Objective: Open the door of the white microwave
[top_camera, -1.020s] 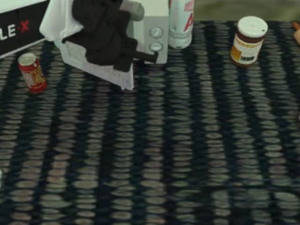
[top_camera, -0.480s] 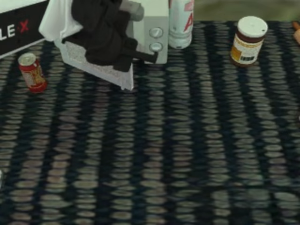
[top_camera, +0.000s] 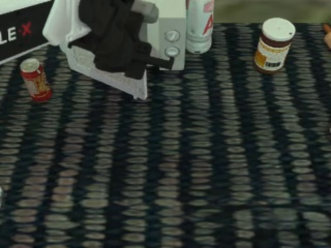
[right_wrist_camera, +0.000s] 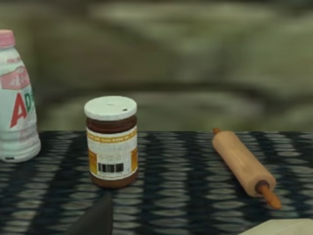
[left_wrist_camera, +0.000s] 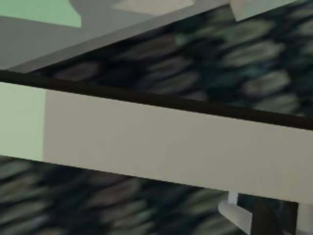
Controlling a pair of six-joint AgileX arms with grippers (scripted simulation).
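Note:
The white microwave (top_camera: 168,23) stands at the back of the table, left of the middle, its two silver knobs (top_camera: 172,43) facing the front. The door (top_camera: 103,75), a white panel with a speckled mesh window, is swung out towards the front with its free edge (top_camera: 143,88) well away from the body. My left gripper (top_camera: 150,62) reaches down over it, shut on the door's white handle bar (left_wrist_camera: 235,214), with one dark finger (left_wrist_camera: 265,221) beside the bar. The door's edge (left_wrist_camera: 161,142) crosses the left wrist view. My right gripper (right_wrist_camera: 156,231) is outside the top view and open, with one finger (right_wrist_camera: 95,220) showing.
A red can (top_camera: 35,78) stands left of the door. Next to the microwave's right side is a white bottle (top_camera: 199,26), then a brown jar (top_camera: 273,45) with a white lid. A wooden rolling pin (right_wrist_camera: 242,164) lies at the far right. The black lettered piece back left is part of my left arm.
Almost nothing: my left arm shifts very slightly over the door, which keeps its open angle.

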